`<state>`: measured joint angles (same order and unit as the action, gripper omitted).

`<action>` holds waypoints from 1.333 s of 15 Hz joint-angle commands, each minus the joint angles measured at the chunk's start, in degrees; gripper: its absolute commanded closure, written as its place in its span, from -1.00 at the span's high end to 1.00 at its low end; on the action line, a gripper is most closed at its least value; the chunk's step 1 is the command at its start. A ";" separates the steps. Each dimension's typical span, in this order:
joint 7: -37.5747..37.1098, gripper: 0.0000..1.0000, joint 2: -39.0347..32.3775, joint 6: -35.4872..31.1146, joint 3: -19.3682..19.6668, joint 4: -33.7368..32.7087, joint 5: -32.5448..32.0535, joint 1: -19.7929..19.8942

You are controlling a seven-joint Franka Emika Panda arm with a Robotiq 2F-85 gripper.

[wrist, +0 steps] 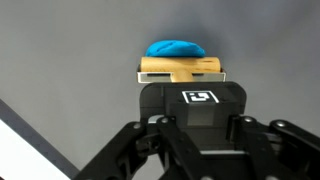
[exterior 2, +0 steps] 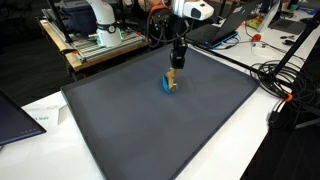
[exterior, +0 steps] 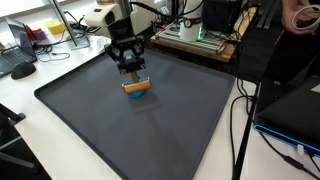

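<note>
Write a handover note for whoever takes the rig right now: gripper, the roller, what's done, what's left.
Gripper: shut on the wooden roller, gripped from above, arm pointing straight down.
Roller: wood, with a separate blue lump under it. It sits over the far middle of the dark mat, at the surface or just above it; contact is not clear in either exterior view.
Done: the roller is grasped.
Left: the roller is not yet released.
Note: cables lie off the mat's edge.
</note>
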<state>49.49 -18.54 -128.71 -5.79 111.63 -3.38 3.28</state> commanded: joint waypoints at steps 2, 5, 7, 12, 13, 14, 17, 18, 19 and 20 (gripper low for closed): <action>-0.13 -0.57 -5.77 -4.22 -1.45 -0.95 4.14 -0.56; -0.14 -0.57 -5.98 -4.02 -1.67 -1.30 4.47 -0.49; -0.22 -0.57 -6.17 -4.13 -1.75 -1.57 4.74 -0.52; -0.41 -0.57 -6.54 -4.13 -1.92 -2.04 4.84 -0.61; -0.43 -0.57 -6.63 -4.08 -1.96 -2.17 4.87 -0.60; -0.44 -0.57 -6.73 -4.08 -2.00 -2.28 4.87 -0.59; -0.48 -0.57 -7.03 -4.04 -2.14 -2.67 4.94 -0.56; -0.48 -0.57 -7.14 -3.95 -2.19 -2.85 4.98 -0.55; -0.49 -0.57 -7.22 -3.92 -2.25 -2.99 5.03 -0.54; -0.49 -0.57 -7.29 -3.91 -2.30 -3.11 5.05 -0.53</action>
<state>48.87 -20.25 -128.71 -6.77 109.55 -2.35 3.28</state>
